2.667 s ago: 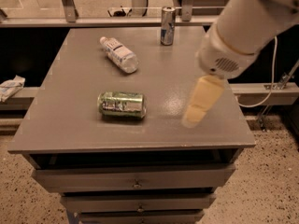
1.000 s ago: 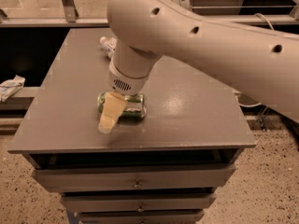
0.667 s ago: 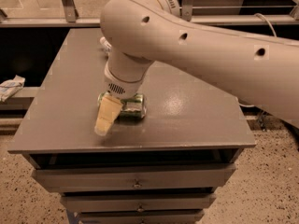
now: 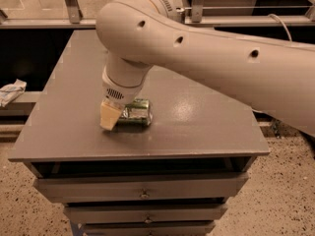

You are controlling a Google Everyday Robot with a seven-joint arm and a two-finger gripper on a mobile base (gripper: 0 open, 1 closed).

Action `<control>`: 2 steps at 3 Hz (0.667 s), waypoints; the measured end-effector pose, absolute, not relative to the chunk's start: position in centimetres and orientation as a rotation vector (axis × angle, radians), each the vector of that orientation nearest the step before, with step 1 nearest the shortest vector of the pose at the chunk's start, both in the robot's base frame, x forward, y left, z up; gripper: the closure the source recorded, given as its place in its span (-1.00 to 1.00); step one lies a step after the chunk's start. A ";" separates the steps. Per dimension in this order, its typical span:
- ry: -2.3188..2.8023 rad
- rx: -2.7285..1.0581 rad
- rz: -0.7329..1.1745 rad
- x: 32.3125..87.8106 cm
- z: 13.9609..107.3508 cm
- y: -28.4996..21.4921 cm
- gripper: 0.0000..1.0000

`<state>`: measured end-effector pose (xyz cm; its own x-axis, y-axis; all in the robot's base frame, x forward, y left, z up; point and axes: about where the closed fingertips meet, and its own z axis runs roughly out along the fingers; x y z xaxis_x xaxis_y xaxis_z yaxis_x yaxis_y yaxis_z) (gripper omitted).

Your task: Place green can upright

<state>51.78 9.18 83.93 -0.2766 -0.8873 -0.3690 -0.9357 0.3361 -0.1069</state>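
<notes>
The green can (image 4: 138, 112) lies on its side on the grey table (image 4: 197, 127), near the front left. It is shiny green with pale label markings. My gripper (image 4: 110, 116) is down at the can's left end, close against it and low over the tabletop. The thick pale arm (image 4: 206, 48) reaches in from the right and covers the back of the table. The can's left end is hidden behind the gripper.
The table is the top of a drawer cabinet (image 4: 142, 193) with its front edge just below the can. A crumpled white object (image 4: 11, 90) lies on a lower ledge at the left. A metal rail (image 4: 74, 4) runs behind the table.
The arm has swung from the right side of the table across to the can and come down at its left end. The can lies where it was.
</notes>
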 end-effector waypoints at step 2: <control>2.107 -1.554 0.264 53.4 90.6 8.8 1.00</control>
<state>53.42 8.75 90.63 -0.2193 -0.8366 -0.5020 -0.9345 0.3280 -0.1382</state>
